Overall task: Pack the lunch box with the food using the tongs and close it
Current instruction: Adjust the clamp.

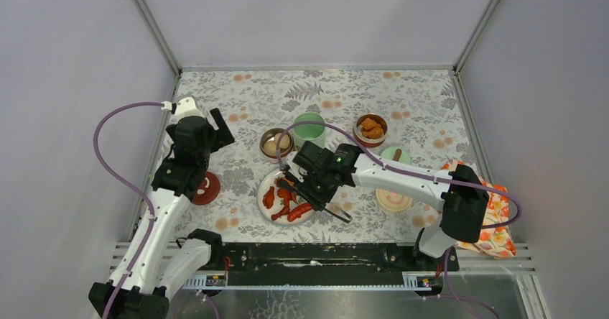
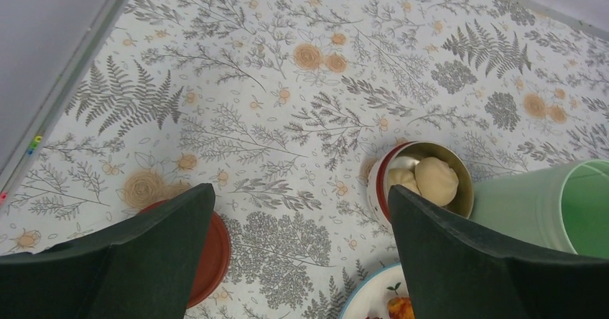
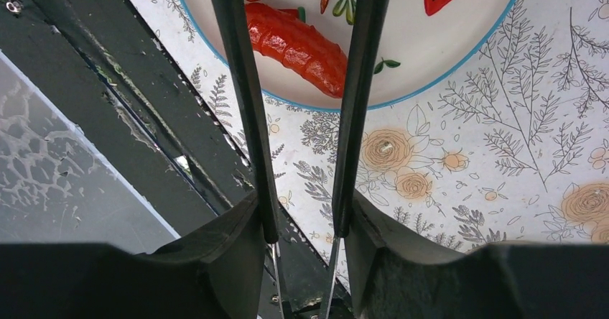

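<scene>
Right gripper (image 3: pixel 301 222) is clamped on the tongs (image 3: pixel 240 82), one finger pressed against each arm. The tong arms stand slightly apart and reach out over the near edge of the white plate (image 3: pixel 459 39). Red sausages (image 1: pixel 286 202) lie on that plate. In the wrist view one of them sits between the two arms, but the tips run off the top of the frame, so can't tell if they touch it. From above, the back end of the tongs sticks out toward the near right. The plate sits near-centre on the floral tabletop (image 1: pixel 244 96). Left gripper (image 2: pixel 300 193) is spread wide, holds nothing and hovers over the left side. The dark-red lid (image 2: pixel 215 251) lies flat below it, partly behind one finger. Lunch box parts are all uncovered. The steel bowl with pale balls (image 1: pixel 276 144) is just far of the plate, and the mint-green jar (image 1: pixel 309 128) stands just beside it on the right. The steel bowl with orange fried chunks (image 1: pixel 371 127) is further right. The green lid with brown knob (image 1: pixel 395 155) lies right of the right arm's wrist, with the cream lid (image 1: pixel 393 201) near of it. A floral cloth (image 1: pixel 495 222) is at the right edge.
</scene>
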Robot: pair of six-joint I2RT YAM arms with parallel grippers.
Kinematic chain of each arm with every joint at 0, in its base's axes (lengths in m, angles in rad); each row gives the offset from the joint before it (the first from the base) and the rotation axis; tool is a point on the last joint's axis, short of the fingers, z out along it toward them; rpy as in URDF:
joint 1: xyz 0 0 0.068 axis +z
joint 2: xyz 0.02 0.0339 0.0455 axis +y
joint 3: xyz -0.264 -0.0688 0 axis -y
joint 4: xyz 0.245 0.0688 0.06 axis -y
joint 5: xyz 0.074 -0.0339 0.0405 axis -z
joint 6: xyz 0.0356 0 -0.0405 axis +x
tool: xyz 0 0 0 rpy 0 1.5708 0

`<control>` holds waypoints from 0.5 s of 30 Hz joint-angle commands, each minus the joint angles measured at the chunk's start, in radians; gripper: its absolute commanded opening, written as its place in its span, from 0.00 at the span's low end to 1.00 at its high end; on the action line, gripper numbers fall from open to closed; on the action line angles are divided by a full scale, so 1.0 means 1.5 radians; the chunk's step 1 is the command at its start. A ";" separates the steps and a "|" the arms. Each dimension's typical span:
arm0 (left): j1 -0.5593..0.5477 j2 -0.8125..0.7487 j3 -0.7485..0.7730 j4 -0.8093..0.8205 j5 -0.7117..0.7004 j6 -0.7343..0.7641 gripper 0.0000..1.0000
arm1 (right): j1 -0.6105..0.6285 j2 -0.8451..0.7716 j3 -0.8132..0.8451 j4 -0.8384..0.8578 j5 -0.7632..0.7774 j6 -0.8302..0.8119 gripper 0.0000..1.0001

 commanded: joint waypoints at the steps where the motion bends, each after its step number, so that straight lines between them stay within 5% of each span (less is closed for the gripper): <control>1: 0.012 -0.004 -0.008 0.037 0.058 0.007 0.99 | 0.005 0.005 0.025 0.002 0.019 -0.008 0.45; 15: 0.012 -0.096 -0.149 0.106 0.436 -0.250 0.99 | -0.016 -0.035 -0.005 0.136 0.063 0.051 0.43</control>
